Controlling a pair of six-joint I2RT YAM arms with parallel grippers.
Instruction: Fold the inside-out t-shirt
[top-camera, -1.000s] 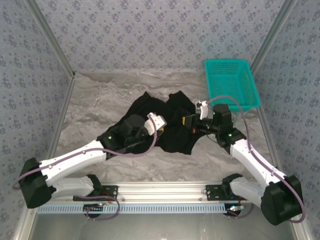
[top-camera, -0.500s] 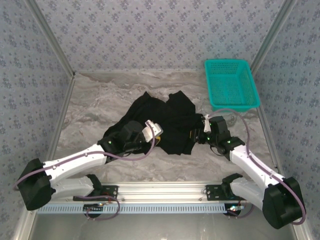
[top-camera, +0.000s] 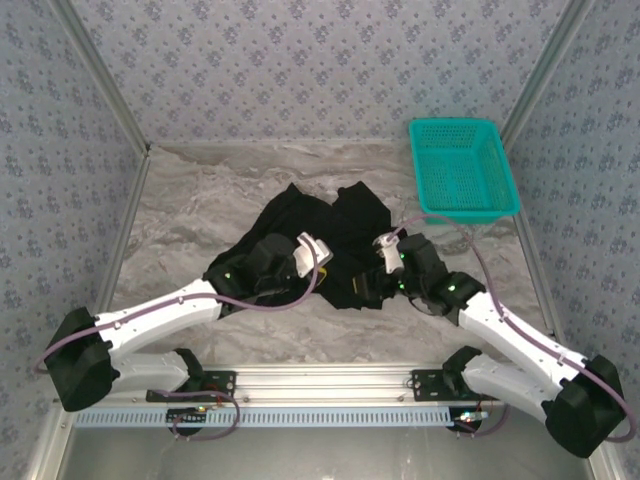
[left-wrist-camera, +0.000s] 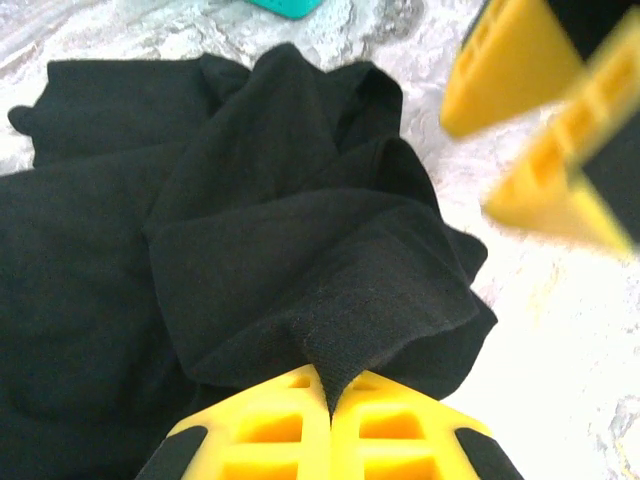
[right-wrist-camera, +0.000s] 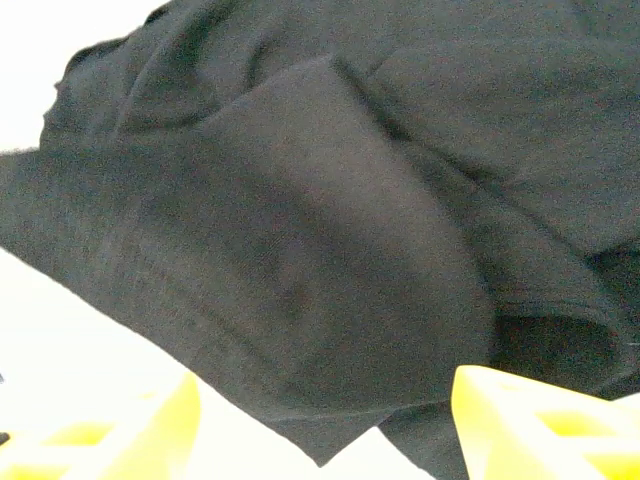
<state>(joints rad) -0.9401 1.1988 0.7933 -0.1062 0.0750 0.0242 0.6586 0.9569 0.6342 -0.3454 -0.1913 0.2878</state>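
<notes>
step, I judged: spreading shirt (top-camera: 322, 238), crumpled mid-worktop (top-camera: 195, 205) | my left tool (left-wrist-camera: 328, 400) pinched a fold | my right tool (right-wrist-camera: 320, 420) gaped wide at its edge, holding nothing | next: close right on edge, pull flat

Top view: even diffuse overhead light, faint soft shadows, sharp. Left wrist view: right gripper (left-wrist-camera: 478, 158) blurred, out of focus. Right wrist view: surface (right-wrist-camera: 25, 60) blown out white; inside-out t-shirt (right-wrist-camera: 300, 250) soft, grainy.
</notes>
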